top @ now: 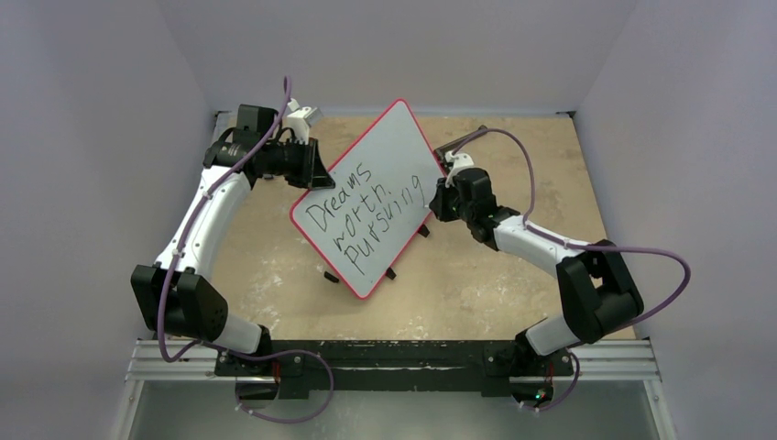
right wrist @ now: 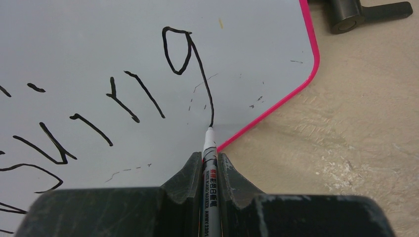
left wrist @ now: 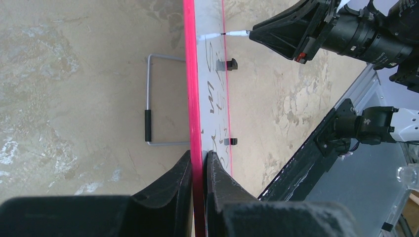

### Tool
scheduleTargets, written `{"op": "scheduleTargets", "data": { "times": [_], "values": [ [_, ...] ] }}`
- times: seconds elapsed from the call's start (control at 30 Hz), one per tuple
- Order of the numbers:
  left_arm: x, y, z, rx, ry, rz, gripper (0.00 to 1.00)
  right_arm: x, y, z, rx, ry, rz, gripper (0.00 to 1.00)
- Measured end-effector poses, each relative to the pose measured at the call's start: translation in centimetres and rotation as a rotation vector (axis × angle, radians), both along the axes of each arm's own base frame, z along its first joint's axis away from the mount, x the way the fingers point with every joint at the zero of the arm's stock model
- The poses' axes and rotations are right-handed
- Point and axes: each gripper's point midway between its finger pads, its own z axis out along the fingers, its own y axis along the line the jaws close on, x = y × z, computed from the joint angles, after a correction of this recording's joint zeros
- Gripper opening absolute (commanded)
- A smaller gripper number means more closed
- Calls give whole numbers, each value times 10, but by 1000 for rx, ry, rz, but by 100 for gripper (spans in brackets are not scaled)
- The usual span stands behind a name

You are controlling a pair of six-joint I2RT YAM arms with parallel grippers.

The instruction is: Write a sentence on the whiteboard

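A: Where is the whiteboard [top: 392, 147] sitting?

B: It is standing tilted in the middle of the table [top: 513, 275], between the two arms. One board, one sentence [top: 362, 220] in three black lines, reading "Dreams worth pursuing".

A: What are the grippers doing?

B: The left gripper [left wrist: 199, 154] is pinching the board's red rim between both fingers. The right gripper [right wrist: 208, 157] is squeezing one marker [right wrist: 209, 170], and its tip is touching the board at the tail of the last "g", just beside the rim near a corner.

A: Anything lying around or blocking?

B: One wire stand [left wrist: 148, 98] with a black sleeve is lying on the table behind the board. Two small clips [left wrist: 228, 63] are showing on the face side in the left wrist view. The marker's barrel is showing between the right fingers in the right wrist view.
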Motion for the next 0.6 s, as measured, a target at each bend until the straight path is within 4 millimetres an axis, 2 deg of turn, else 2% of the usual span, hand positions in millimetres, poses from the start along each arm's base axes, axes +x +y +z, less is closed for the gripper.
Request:
{"op": "scheduleTargets", "data": {
  "times": [0.37, 0.6],
  "values": [
    [-2, 0, 1, 0, 1, -1, 0, -8, 11, 2, 37, 18, 56, 0],
    [-2, 0, 1, 0, 0, -1, 0, -11, 22, 22, 89, 1, 104, 0]
  ]
}}
